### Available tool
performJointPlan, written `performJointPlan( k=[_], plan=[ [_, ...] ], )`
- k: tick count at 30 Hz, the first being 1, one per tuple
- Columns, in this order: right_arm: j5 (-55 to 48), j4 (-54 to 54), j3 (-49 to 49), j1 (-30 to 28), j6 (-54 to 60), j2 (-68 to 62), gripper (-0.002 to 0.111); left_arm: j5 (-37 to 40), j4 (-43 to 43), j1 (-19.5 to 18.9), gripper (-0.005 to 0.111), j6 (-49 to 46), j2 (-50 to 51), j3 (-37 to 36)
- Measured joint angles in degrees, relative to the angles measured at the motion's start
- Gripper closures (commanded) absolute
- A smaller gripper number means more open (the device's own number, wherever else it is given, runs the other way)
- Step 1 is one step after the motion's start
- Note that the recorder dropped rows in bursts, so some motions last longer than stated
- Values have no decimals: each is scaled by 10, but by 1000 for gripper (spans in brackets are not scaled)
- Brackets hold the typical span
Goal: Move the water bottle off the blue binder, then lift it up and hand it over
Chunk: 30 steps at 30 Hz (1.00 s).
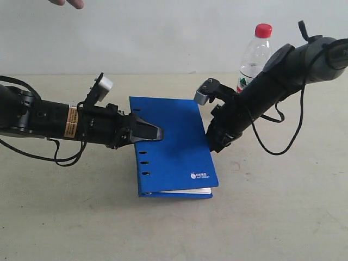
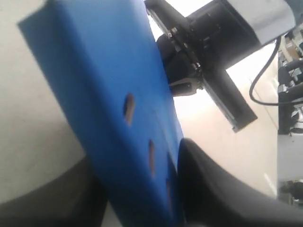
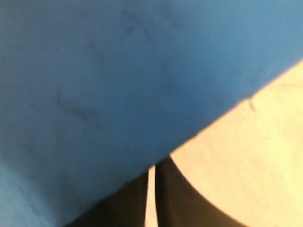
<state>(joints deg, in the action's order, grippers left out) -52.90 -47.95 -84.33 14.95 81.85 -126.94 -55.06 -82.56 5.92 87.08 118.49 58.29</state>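
Observation:
The blue binder [image 1: 175, 149] lies in the middle of the table, with its slotted edge towards the left arm. My left gripper [image 1: 148, 132] is closed over that slotted edge, one finger [image 2: 213, 189] on top of the cover [image 2: 104, 71] and the other underneath. At the binder's opposite edge, my right gripper [image 1: 213, 142] is shut and holds nothing. Its fingertips [image 3: 177, 198] point at the underside of the blue cover [image 3: 94, 71]. The water bottle [image 1: 254, 57], clear with a red cap, stands upright on the table behind the right arm, off the binder.
A person's hand [image 1: 68, 2] shows at the top left edge of the exterior view. Cables hang from the right arm [image 2: 213, 33] over the table. Bare table [image 1: 174, 234] spreads in front of the binder.

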Motion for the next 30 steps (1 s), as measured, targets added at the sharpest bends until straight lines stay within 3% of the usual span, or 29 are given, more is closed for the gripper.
performJointPlan(
  k=[7,13,23,30],
  plan=[
    [-9,4,-2,-1,-7,0,108,5,15,0,102,-67,0,-11],
    [-16,13,-7,2,-35,2,108,54,86,0,102,-180,-30,-70],
    [-20,16,-9,16,-57,14,109,115,342,5,102,-500,-212,-212],
    [-43,-2,-9,16,-57,77,109,124,400,2,102,-562,-337,-288]
  ],
)
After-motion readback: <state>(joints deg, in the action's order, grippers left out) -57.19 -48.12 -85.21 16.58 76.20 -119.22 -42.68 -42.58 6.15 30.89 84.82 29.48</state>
